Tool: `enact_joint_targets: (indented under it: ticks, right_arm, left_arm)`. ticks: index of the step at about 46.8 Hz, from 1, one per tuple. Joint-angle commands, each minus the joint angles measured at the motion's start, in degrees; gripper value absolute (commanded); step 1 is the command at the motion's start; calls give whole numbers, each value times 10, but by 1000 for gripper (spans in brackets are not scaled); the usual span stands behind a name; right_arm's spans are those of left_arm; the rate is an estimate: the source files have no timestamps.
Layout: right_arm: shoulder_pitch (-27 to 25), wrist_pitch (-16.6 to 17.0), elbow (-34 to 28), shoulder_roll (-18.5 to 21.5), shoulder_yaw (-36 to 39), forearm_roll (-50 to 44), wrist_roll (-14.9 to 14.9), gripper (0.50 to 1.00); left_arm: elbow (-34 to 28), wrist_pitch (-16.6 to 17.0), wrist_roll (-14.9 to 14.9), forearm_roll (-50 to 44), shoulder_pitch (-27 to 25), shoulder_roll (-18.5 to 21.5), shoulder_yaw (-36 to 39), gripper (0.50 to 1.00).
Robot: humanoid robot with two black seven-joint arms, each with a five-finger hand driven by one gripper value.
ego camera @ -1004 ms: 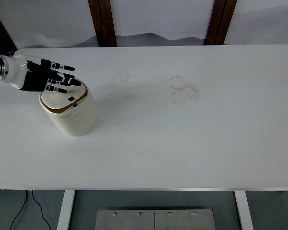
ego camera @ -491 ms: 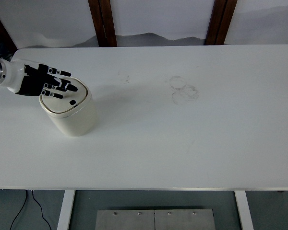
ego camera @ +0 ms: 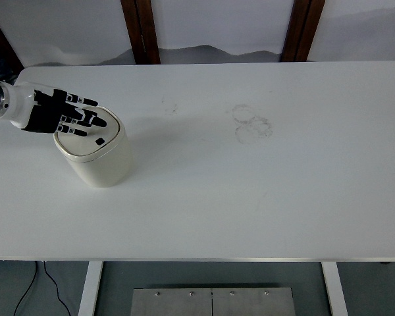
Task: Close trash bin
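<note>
I count one trash bin (ego camera: 97, 158) on the white table (ego camera: 250, 197), standing upright in the left part of the surface, nearer the left edge than the middle. It is cream-coloured with rounded corners. Its lid (ego camera: 89, 136) sits flat on top, ringed by a thin dark seam, with one small dark square mark near the lid's front right corner.

I see one robot hand in view, the left hand (ego camera: 56, 113), coming in from the left edge on a white forearm (ego camera: 13, 105). The fingers (ego camera: 85, 101) are black with pale joints; they are spread and extended, lying over the rear left part of the lid, and they grip nothing. I cannot tell for certain whether the fingertips press the lid or sit just above it.

The right arm does not show in my view.

On the table's far middle I count two faint ring-shaped stains (ego camera: 252, 124), overlapping, and one fainter smudge (ego camera: 170, 106) to their left. Both lie well apart from the bin.

Beyond the far edge I count two dark wooden posts (ego camera: 140, 29) against a pale wall.
</note>
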Motion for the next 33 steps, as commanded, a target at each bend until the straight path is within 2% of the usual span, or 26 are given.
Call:
enact_joint_targets:
  ticks: [1,20,33]
  right_arm:
    - [0,0,0,0,0,0,0,995]
    - [0,0,0,0,0,0,0,995]
    - [-1,0,0,0,0,0,0,995]
  left_arm:
    - [0,0,0,0,1,0,4,1000]
    - [1,-2,0,0,-4,10,7,1000]
    - [4,-7,-7,0,-45,13,-2,1000]
